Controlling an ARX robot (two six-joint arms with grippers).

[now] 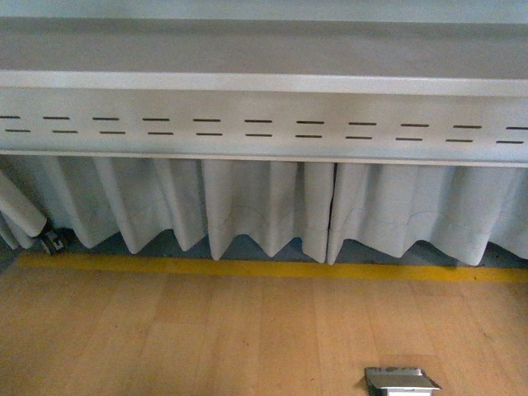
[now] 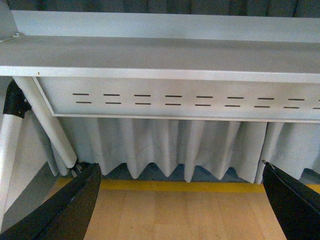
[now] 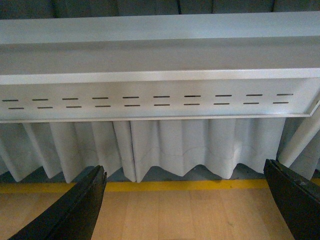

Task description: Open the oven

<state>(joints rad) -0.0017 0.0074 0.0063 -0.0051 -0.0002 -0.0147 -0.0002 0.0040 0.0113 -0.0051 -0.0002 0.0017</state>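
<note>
Oven: not in any of the three views, so I can't tell where it sits. No counter in shot either.

Front view: a grey metal rail [image 1: 264, 124] spans the full width across the upper half, with two rows of short dark slots along its face. A white pleated curtain [image 1: 247, 206] hangs below it, with a seam right of centre. A yellow stripe [image 1: 264, 268] runs edge to edge under the curtain hem, and wood floor [image 1: 206, 338] fills the lower third. A small shiny metal plate [image 1: 402, 380] lies at the bottom edge, right of centre, cut off by the frame; can't tell what it is. At far left a white tube [image 1: 21, 206] angles down, with a small caster [image 1: 54, 241] just beside it at hem level. Neither arm shows here.

Left wrist view: the left end effector [image 2: 180, 170] is spread wide, with its black fingers [image 2: 70, 207] in the lower left and lower right corners and nothing between them. It looks at the same slotted rail, curtain and stripe. A white leg with a black joint [image 2: 17, 100] is at the left edge.

Right wrist view: the right end effector [image 3: 184, 167] is also spread wide, with black fingers [image 3: 75, 210] in both lower corners and nothing gripped. Rail in the upper half, curtain in the middle, stripe and wood low.
</note>
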